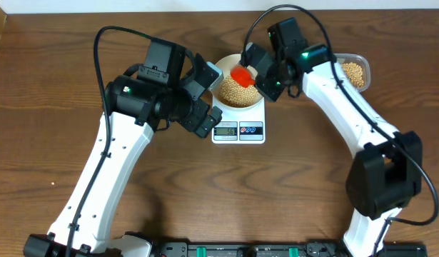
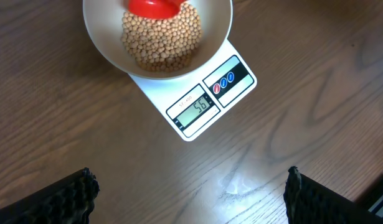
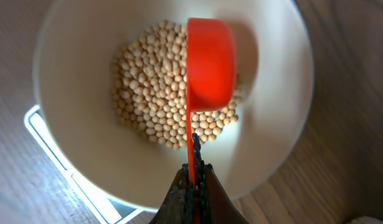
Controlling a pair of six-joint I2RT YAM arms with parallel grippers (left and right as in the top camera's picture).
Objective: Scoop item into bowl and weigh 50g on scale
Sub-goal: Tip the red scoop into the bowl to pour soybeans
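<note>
The white bowl sits on the white scale and holds a heap of tan beans. The scale's display reads 56. My right gripper is shut on the handle of a red scoop, held tipped on its side over the beans in the bowl. In the overhead view the scoop is over the bowl's middle. My left gripper is open and empty, over bare table left of the scale; it sees the bowl and beans.
A clear plastic tub with more beans stands at the back right, behind the right arm. The left arm's wrist hangs close to the scale's left side. Bare wooden table lies in front of the scale.
</note>
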